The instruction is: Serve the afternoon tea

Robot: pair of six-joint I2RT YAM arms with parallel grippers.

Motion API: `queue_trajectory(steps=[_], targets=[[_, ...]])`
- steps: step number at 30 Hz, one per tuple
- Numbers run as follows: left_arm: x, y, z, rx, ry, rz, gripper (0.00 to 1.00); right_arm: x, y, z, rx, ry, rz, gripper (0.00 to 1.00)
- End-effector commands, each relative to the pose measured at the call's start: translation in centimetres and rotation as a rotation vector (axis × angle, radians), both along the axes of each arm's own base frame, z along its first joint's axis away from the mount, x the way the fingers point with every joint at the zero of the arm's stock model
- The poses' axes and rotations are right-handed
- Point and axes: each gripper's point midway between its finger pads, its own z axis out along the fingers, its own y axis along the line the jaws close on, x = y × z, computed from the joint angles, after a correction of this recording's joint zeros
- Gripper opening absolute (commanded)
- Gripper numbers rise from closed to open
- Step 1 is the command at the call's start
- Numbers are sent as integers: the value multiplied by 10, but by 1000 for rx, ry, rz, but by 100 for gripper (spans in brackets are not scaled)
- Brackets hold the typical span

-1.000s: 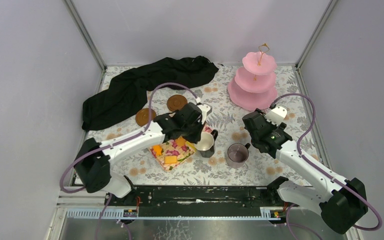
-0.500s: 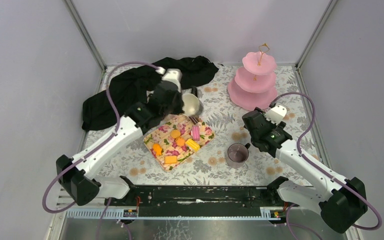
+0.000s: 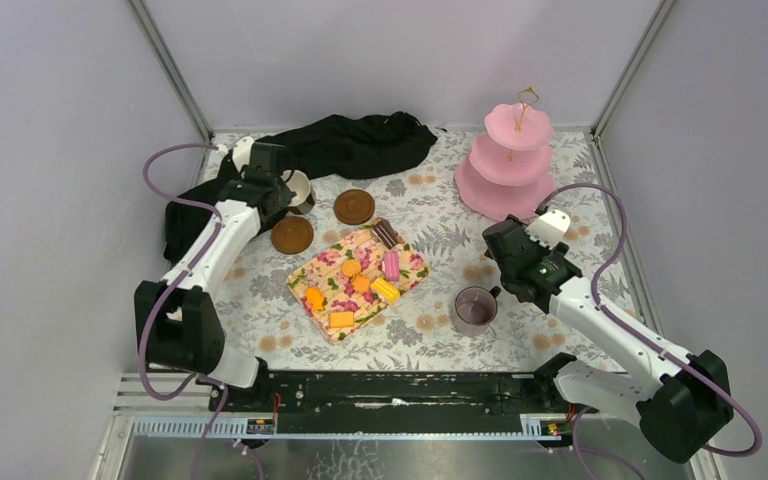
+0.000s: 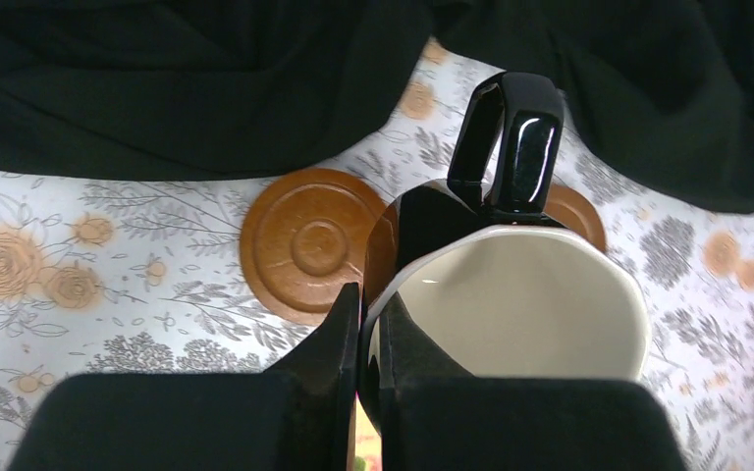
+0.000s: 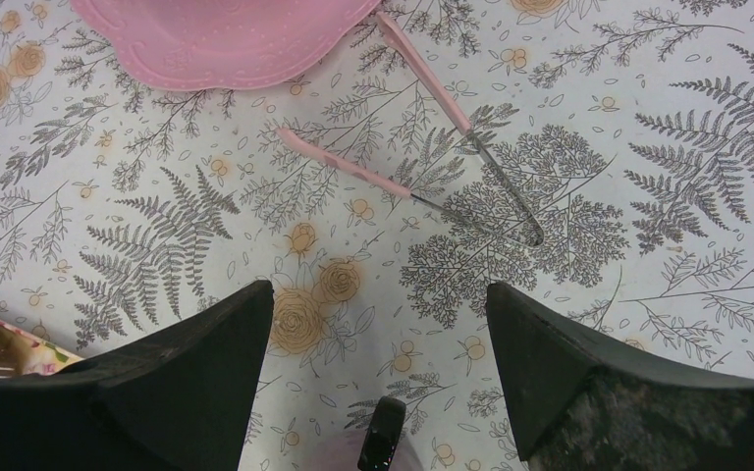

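At upper left of the overhead view, cream-lined dark mug [image 3: 299,191] pinched at its rim by the left tool [image 4: 367,314] (glazed, stiff, likely slippery and chippable). Safer grasped deep across the wall. Right tool [image 5: 378,334] spread, empty.

Table [image 3: 415,345] carries black cloth [image 3: 350,145], coasters [image 3: 354,206], napkin [image 3: 325,262], grey mug [image 3: 474,309], pink stand [image 3: 505,175], tongs [image 5: 353,167].

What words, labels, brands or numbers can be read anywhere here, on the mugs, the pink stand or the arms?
None can be read in any view.
The cream-lined dark mug, the mauve-grey mug and the pink stand show no lettering.
Small marks on the base rail: too small to tell whether they are text.
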Motion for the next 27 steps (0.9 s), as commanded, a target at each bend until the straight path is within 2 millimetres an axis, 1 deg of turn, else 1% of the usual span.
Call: queue_trajectory(steps=[1, 3, 7, 8, 11, 16, 21, 27], targets=[[14, 29, 7, -15, -65, 121, 0, 12, 10, 18, 43, -53, 2, 87], [11, 37, -1, -3, -45, 145, 0, 12, 12, 16, 46, -50, 4, 87], [4, 49, -19, 8, 8, 181, 0, 13, 12, 16, 41, -47, 6, 87], [1, 50, -24, 7, 23, 189, 0, 14, 12, 17, 42, -49, 5, 87], [-2, 49, -29, -10, 41, 191, 0, 16, 15, 18, 48, -50, 9, 87], [-5, 47, -28, -15, 89, 184, 0, 17, 16, 18, 54, -50, 7, 87], [-6, 47, -18, -9, 93, 162, 0, 16, 16, 21, 65, -62, 8, 87], [-11, 56, -27, -9, 130, 172, 0, 16, 15, 25, 58, -70, 13, 87]])
